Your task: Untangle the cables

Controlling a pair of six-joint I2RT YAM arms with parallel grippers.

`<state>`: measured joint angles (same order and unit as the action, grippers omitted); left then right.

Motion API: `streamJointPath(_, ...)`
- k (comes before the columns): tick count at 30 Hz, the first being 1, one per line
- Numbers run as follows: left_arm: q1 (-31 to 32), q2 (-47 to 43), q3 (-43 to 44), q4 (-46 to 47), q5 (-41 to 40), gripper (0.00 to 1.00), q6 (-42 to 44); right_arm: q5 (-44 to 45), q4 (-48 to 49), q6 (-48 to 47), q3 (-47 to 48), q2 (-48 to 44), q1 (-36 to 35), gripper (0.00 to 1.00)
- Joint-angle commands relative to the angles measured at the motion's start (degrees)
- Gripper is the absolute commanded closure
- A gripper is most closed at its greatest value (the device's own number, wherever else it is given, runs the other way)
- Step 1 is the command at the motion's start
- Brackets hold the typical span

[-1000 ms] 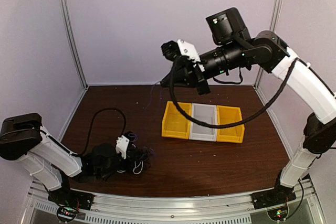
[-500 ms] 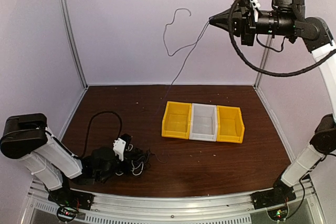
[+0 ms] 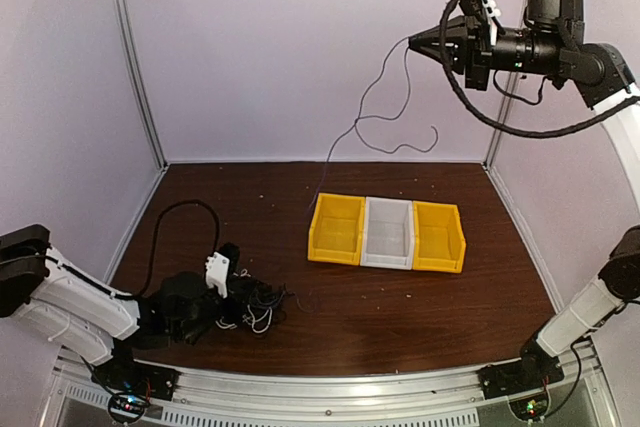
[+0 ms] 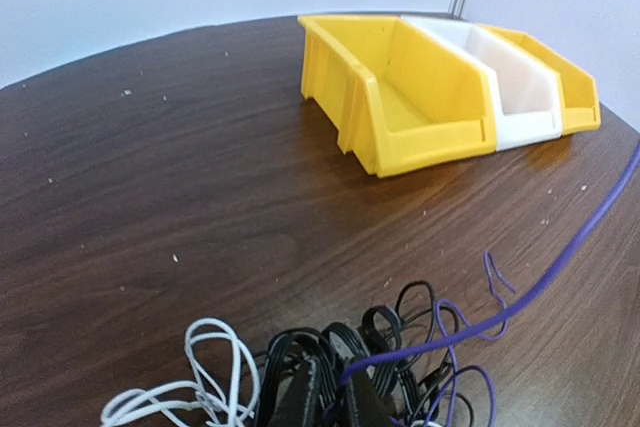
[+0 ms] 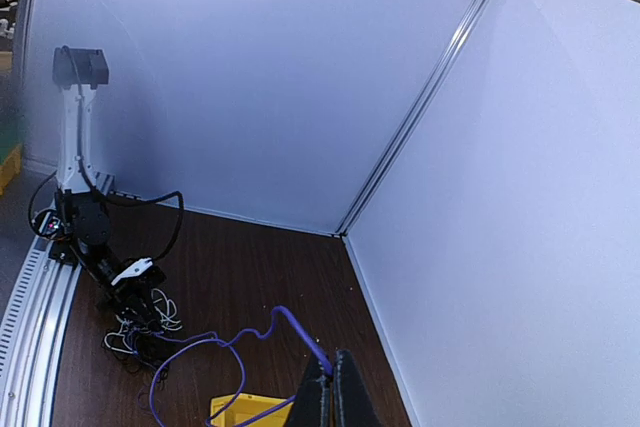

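A tangle of black, white and purple cables (image 3: pixel 252 305) lies on the brown table at the front left. My left gripper (image 3: pixel 228 289) is low on the tangle. In the left wrist view its jaws (image 4: pixel 330 402) are slightly open around the purple cable, among the black cable loops (image 4: pixel 400 332), with the white cable (image 4: pixel 210 362) to their left. My right gripper (image 3: pixel 413 43) is high at the back right, shut on the purple cable (image 3: pixel 372 107). That cable hangs from it in loops and runs down to the tangle. It also shows in the right wrist view (image 5: pixel 288 325) and the left wrist view (image 4: pixel 565 262).
Three bins stand in a row mid-table: a yellow bin (image 3: pixel 337 229), a grey bin (image 3: pixel 388 234) and another yellow bin (image 3: pixel 439 238). A thick black cable (image 3: pixel 178 227) arcs over the table behind the left arm. The enclosure walls stand close at the back and sides.
My right gripper rose from above the bins to high at the back right, pulling the purple cable up. The cable's free loop has swung lower. My left arm shifted slightly left.
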<state>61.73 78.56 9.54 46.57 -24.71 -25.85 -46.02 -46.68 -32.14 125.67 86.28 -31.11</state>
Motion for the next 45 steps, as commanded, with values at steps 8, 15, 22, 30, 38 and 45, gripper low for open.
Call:
streamJointPath(8, 0.22, -26.68, 11.26, -25.49, -5.58, 0.87, 10.7, -4.18, 6.78, 3.09, -13.0, -0.59, 0.26, 1.0)
streamJointPath(15, 0.13, -40.31, 14.15, -31.95, -9.85, 0.86, 14.49, -4.3, 7.78, 2.37, -22.18, -0.69, 0.18, 1.0)
streamJointPath(22, 0.1, -40.39, 23.62, -40.5, -8.06, 0.98, 20.64, -0.39, 7.44, -1.65, -36.59, -0.97, -3.25, 1.0)
streamJointPath(30, 0.12, -32.86, 39.55, -50.91, -6.71, 1.0, 25.07, 3.59, 5.99, -2.82, -35.32, 0.12, -6.5, 1.0)
streamJointPath(38, -0.47, -25.93, 46.68, -49.89, -8.75, 1.0, 27.7, 0.34, 5.85, 0.41, -33.11, 2.23, -6.48, 1.0)
streamJointPath(45, -0.57, -19.91, 46.59, -57.85, -6.96, 1.0, 7.1, 1.68, 8.38, 6.13, -34.85, 2.93, -4.63, 1.0)
